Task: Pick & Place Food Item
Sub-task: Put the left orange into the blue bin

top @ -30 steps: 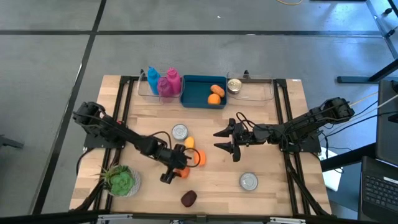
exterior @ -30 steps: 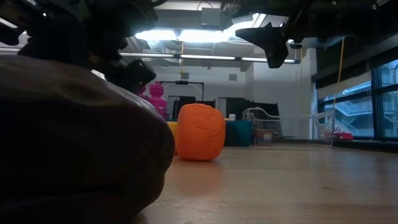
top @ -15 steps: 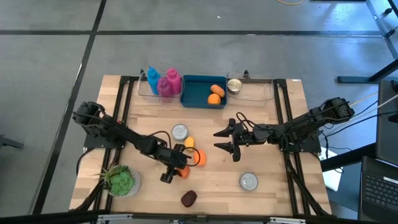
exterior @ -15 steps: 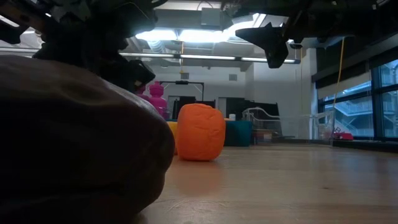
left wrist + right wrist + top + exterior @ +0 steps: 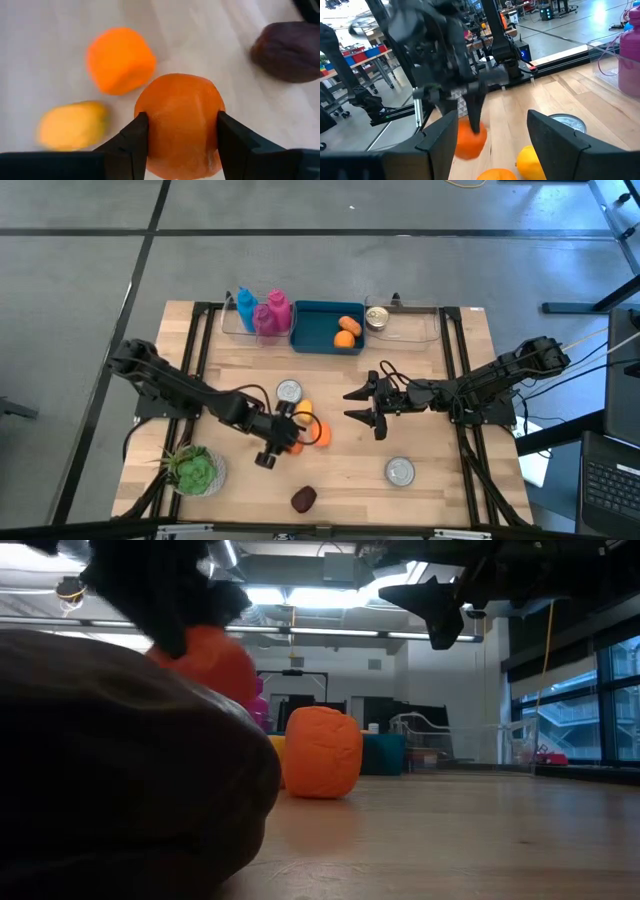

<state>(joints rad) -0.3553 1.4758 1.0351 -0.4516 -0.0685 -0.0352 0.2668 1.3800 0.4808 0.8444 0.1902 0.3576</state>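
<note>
One round orange fruit (image 5: 181,125) is pinched between the two fingers of the left end effector (image 5: 182,145), and in the low view it hangs clear above the table (image 5: 430,450), so I judge that the picking step is done and the carrying step is in hand. From above, this end effector sits near the middle of the table, a little toward the front edge and the left side. Just beside it lie a blocky orange food piece (image 5: 120,60) and a yellow fruit (image 5: 72,125), both apart from the held fruit, and a dark purple food item (image 5: 290,50) lies closer to the front edge. A silver can (image 5: 289,391) stands just behind this group.

At the back edge stands a blue bin (image 5: 327,326) that already holds two orange pieces; this looks like the likely place to put the fruit, though the task does not name it. On its sides are clear trays, with the pink bottle (image 5: 272,313) to the left.

The next move calls for lifting the fruit high enough to pass over the can, then bringing it toward the right end effector, most likely for a handover.

The right end effector (image 5: 366,404) waits with fingers spread, holding nothing, above the table's middle toward the right side.
</note>
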